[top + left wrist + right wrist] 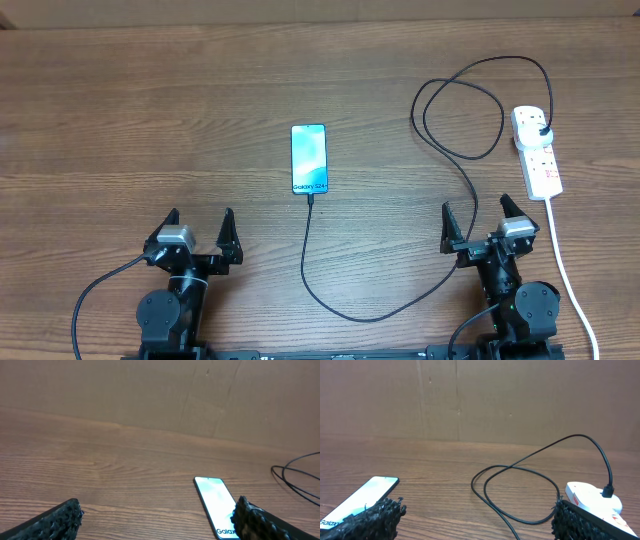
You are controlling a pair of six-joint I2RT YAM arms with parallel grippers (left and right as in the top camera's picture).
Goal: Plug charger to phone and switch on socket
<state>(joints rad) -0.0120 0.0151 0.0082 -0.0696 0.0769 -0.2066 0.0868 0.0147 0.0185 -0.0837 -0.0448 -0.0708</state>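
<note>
1. Left gripper (200,218): jaws spread fully wide, nothing between them, touching nothing. In its wrist view the dark textured fingers (55,522) sit at the two lower corners with the table (120,120) and phone in view between them.
2. Right gripper (476,212): also fully spread and empty, with no contact. The charger (304,255) cable runs beneath it, apart from the fingers.
3. Both arms are folded back at the near table edge, grippers pointing away from the bases toward the far side. The left arm is at the left, the right arm at the right, well apart.
4. Phone (309,159): lies flat at table centre, screen lit blue, long axis running near to far. It is beyond and between the two grippers.
5. The charger's connector tip meets the phone's near end. The cable drops toward the near edge, curves right, climbs past the right gripper, loops, and arcs over to a white plug in the far outlet of the socket (537,152).
6. The socket lies right of and beyond the right gripper, its white cord trailing to the near edge. I cannot tell the switch position.
7. There is open wood across the left half and far side; the cable loop crowds the right side.
</note>
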